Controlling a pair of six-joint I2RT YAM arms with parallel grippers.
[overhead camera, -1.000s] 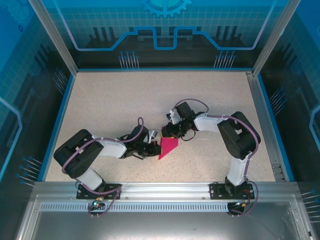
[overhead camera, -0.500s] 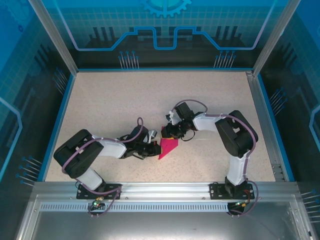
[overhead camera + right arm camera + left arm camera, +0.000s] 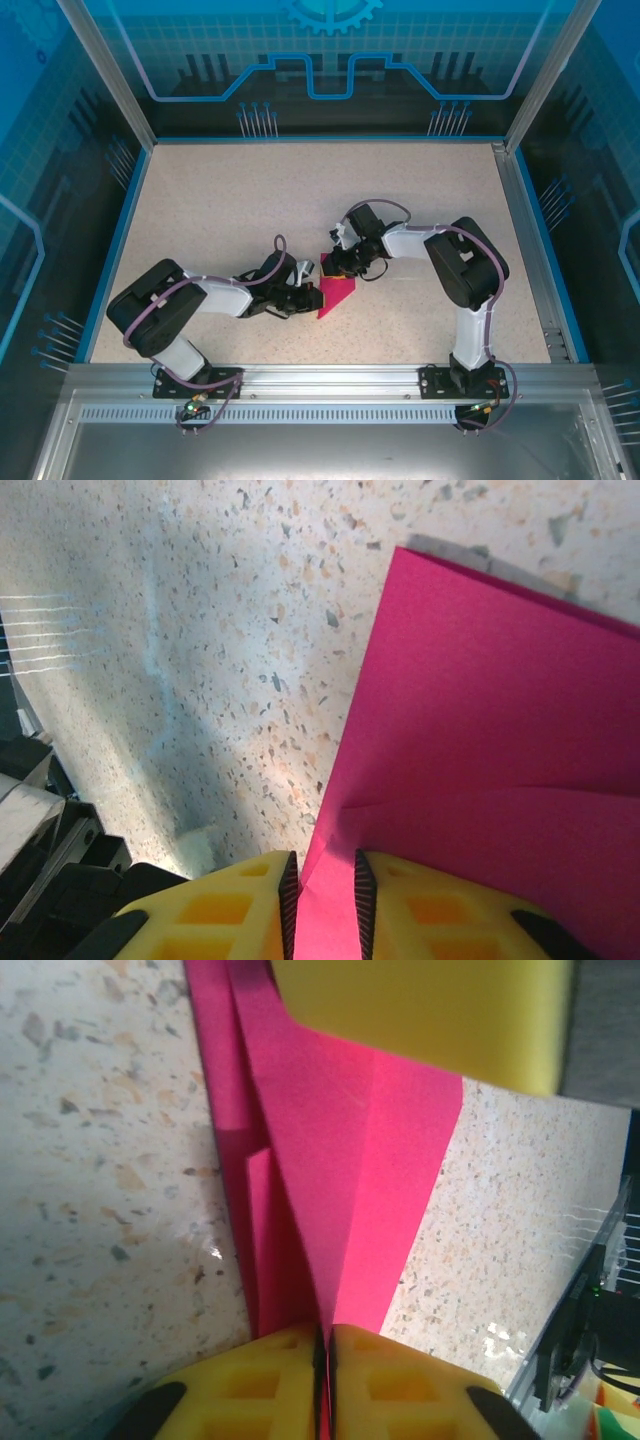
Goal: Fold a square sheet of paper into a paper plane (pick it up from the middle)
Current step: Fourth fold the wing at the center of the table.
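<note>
Lying flat on the speckled table (image 3: 250, 200) a little nearer than its middle, the pink paper (image 3: 337, 293) is folded into a layered wedge with creases running lengthwise (image 3: 340, 1160). The left gripper (image 3: 325, 1345) has its yellow pads pressed together on one edge of the paper, pinching the layers. The right gripper (image 3: 322, 880) is closing on the opposite edge (image 3: 500, 730), its pads still a little apart. In the overhead view the left gripper (image 3: 306, 284) meets the paper from the left and the right gripper (image 3: 335, 266) from behind it. The left arm lies low, forearm stretched rightward from a bent elbow. The right arm rises from its base, folds at the elbow and reaches leftward, wrist tipped down.
</note>
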